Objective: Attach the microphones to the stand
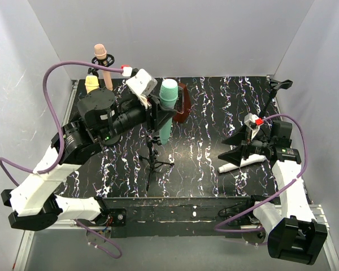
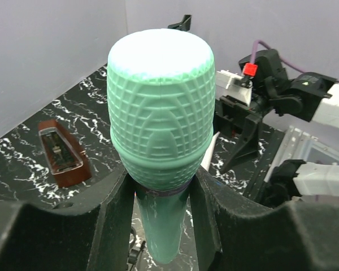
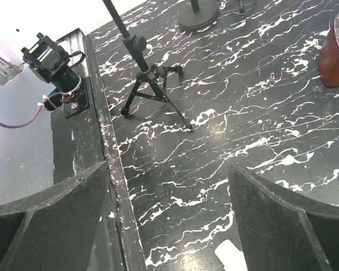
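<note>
My left gripper is shut on the teal-green microphone, held upright, head up, above the black tripod stand. In the left wrist view the teal microphone is clamped just below its head between my fingers. The peach-pink microphone and the pale yellow microphone stand upright at the back left. The white microphone lies on the table below my right gripper, which is open; its tip shows in the right wrist view.
A brown metronome stands behind the teal microphone, also in the left wrist view. Another black stand is at the back right. The tripod stand is near the table's front edge.
</note>
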Robot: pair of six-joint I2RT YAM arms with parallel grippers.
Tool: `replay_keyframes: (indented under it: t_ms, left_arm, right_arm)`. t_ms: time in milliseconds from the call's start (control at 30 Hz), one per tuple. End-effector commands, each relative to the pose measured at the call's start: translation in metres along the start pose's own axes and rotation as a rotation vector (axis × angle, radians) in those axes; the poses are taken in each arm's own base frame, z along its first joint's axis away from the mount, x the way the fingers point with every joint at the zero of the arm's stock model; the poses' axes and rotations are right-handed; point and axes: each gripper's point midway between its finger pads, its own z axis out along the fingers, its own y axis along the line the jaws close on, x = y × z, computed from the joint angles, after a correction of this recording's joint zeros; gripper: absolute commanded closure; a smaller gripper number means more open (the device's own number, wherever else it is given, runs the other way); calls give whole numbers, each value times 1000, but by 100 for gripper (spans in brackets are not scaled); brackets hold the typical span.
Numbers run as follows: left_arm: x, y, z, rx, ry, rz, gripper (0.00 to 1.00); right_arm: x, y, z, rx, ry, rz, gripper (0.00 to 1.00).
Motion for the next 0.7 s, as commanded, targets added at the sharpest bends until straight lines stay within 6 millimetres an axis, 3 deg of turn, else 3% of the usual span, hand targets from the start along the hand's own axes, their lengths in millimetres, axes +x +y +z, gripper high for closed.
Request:
replay_keyframes:
  t_ms: [0,667]
  left_arm:
    - [-11,12,-5,-53,-8,67,100]
    - [-8,11,-7,-37,12,102,100]
  right_arm:
    - [0,0,-2,11,-1,-24,8]
    - [3,-5,-3,31,14,-37,8]
